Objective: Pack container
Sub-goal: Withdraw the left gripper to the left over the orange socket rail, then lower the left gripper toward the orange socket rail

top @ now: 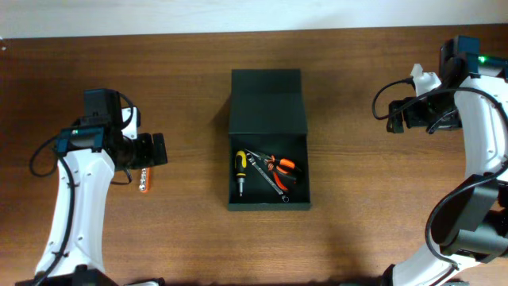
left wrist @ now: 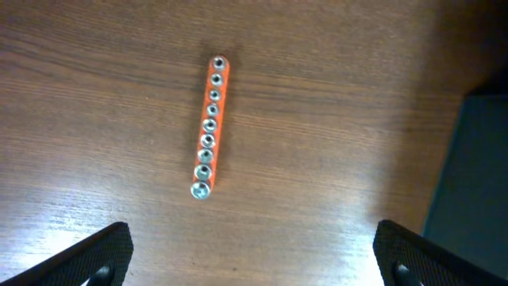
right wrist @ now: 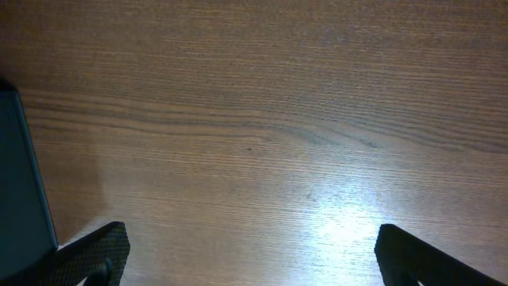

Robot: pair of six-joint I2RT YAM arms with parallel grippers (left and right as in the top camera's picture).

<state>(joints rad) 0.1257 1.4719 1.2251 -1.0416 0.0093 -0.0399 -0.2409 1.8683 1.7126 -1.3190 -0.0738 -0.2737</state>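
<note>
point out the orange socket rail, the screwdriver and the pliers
orange socket rail (left wrist: 210, 127), left wrist view, middle of the strip
screwdriver (top: 238, 163), overhead view, yellow-and-black handle
pliers (top: 282, 165), overhead view, orange handles

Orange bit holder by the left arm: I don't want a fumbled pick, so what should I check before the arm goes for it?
1. Bit holder lies free on the table, nothing touching it: ok.
2. Left jaws open, tips wide apart: ok.
3. Holder lies crosswise to the left jaws' closing line, so they would close on its narrow sides: ok.
4. Height of the left jaws above the holder: cannot tell.
5. Container lid folded back, inside open from above: ok.
6. Right jaws off to the side of the container, over bare wood: ok.
</note>
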